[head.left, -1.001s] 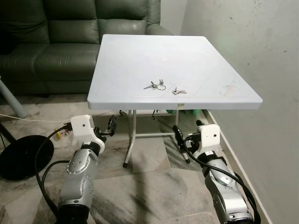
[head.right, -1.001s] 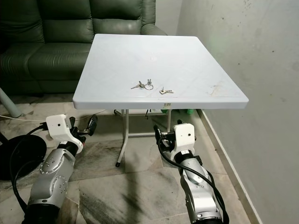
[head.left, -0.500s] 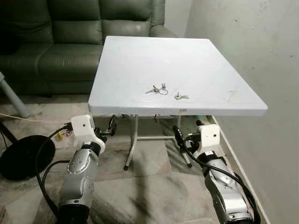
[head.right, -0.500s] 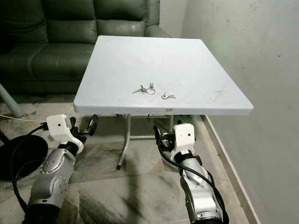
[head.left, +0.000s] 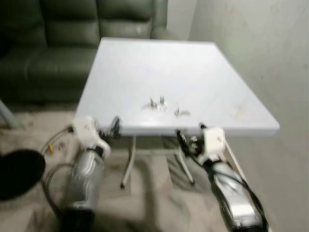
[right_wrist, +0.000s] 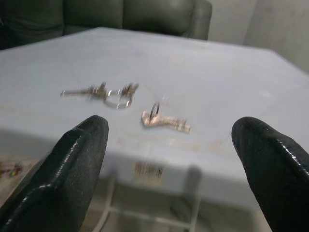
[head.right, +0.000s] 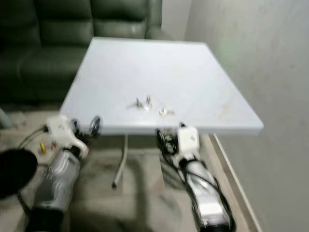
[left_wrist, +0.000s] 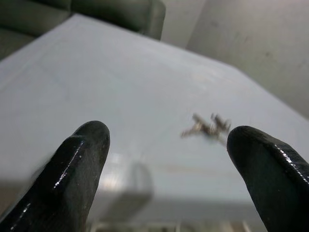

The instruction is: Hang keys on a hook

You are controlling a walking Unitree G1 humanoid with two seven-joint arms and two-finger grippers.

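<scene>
Two metal key bunches (right_wrist: 108, 93) (right_wrist: 164, 120) on smooth white square table (head.left: 193, 63).

Both eye views are smeared by motion blur under soft, even light, the pale surface (head.left: 159, 72) bright against the dim sofa (head.left: 72, 29) behind it, and the wrist views blur the keys (right_wrist: 108, 92).

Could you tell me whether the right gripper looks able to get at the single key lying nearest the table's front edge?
Probably yes: the right gripper is open, level with the table edge, and the single key lies just beyond with nothing between.
</scene>
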